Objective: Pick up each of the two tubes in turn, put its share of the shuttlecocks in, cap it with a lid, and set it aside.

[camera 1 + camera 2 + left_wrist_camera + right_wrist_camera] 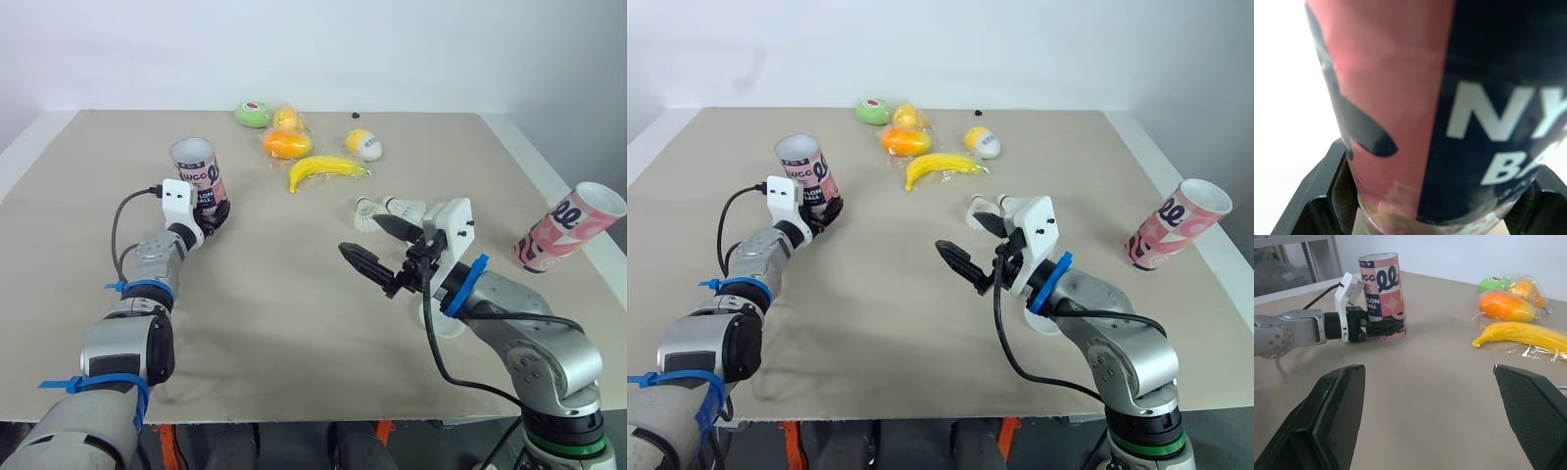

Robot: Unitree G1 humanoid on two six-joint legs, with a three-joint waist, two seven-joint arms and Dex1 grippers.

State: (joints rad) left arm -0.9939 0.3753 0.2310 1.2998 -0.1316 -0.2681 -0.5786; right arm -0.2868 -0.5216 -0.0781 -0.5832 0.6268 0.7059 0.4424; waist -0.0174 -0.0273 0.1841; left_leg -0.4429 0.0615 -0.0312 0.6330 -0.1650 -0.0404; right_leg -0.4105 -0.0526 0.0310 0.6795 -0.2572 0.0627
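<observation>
A pink and navy tube (199, 176) stands upright at the left of the table with its mouth open. My left gripper (214, 213) is shut on its base, and its fingers (1327, 200) press against both sides of the tube (1415, 112). A second pink tube (568, 227) stands upright at the table's right edge. A white shuttlecock (377, 211) lies just beyond my right gripper (377, 245), which hovers open and holds nothing. A white round lid (441, 321) lies under my right forearm. In the right wrist view the held tube (1382, 296) is far ahead.
Wrapped toy fruit lies at the back centre: a banana (328, 168), an orange piece (286, 143), a green one (254, 115) and a yellow-white egg shape (363, 144). The cloth-covered table (274, 323) is bare between my two arms.
</observation>
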